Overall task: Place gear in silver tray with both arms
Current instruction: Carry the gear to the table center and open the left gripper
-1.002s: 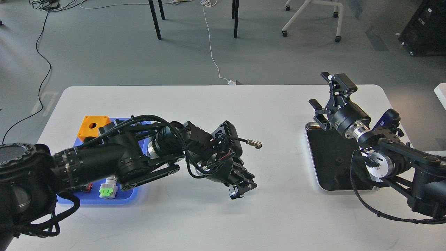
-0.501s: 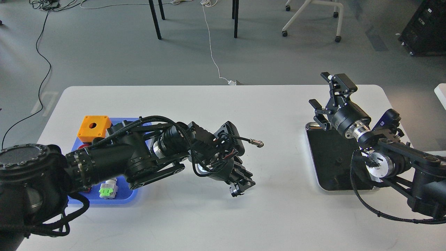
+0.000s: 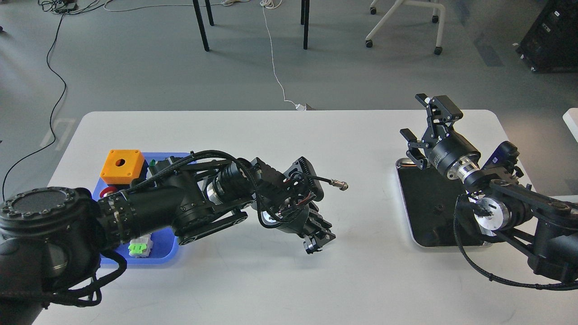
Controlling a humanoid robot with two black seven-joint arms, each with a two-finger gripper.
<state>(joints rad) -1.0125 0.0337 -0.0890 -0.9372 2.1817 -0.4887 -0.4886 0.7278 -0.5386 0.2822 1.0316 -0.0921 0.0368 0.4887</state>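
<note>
My left gripper (image 3: 318,240) points down over the middle of the white table, low above its top. Its fingers are closed on a small dark round part (image 3: 310,246) that looks like the gear, mostly hidden between them. The silver tray (image 3: 403,212) lies at the right, with a dark mirror-like floor that holds only a tiny speck. My right gripper (image 3: 426,125) is open and empty. It is raised over the tray's far left corner, with its fingers spread wide and pointing away from me.
A blue plastic tray (image 3: 162,258) sits at the left under my left arm. It holds an orange box (image 3: 122,166), a green and white connector (image 3: 140,247) and a red part (image 3: 106,192). A metal cable plug (image 3: 339,184) sticks out from my left wrist.
My left arm has moved a little to the right, toward the silver tray, with its gripper still closed. The right arm has not moved.
</note>
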